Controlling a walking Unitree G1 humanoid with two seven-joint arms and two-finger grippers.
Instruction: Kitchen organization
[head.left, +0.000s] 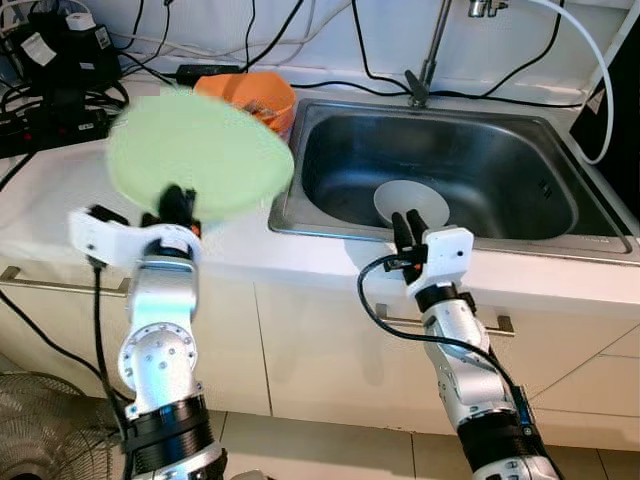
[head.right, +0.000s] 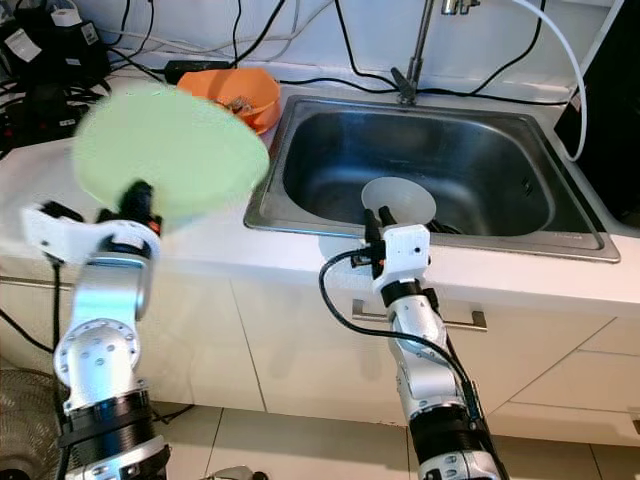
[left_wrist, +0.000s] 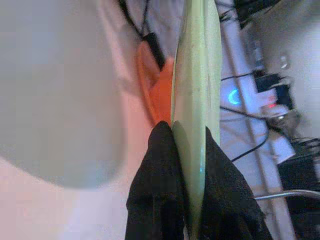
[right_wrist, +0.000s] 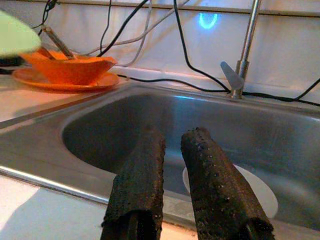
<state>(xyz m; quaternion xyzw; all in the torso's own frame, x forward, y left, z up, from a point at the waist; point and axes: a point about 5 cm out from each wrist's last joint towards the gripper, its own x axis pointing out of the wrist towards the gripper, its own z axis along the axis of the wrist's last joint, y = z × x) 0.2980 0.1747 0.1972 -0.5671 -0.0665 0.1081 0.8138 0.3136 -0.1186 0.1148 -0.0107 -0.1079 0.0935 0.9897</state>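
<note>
My left gripper (left_wrist: 187, 165) is clamped on the rim of the green plate (head.left: 200, 153), one finger on each face as the left wrist view shows it edge-on. I'm holding the plate up off the counter (head.left: 60, 200), on the side of the sink (head.left: 440, 170) where the orange bowl sits, and it looks motion-blurred.

My right gripper (right_wrist: 175, 175) sits at the sink's front edge, aimed into the basin. Its fingers are close together with a narrow gap and nothing between them.

In the basin, just past that gripper, lies a white plate (head.left: 411, 203), tilted up at an angle. The faucet (head.left: 430, 55) stands at the sink's back rim. The orange bowl (head.left: 255, 98) rests on an orange plate (right_wrist: 60, 80) beside the sink's back corner, with what looks like a utensil inside. Cables and power strips are piled on the far counter end, away from the sink.

Progress, my read: early to middle. One plate is in hand but not placed, the white plate is waiting in the sink, and the orange set looks untouched. I can't tell where the green plate is headed.
</note>
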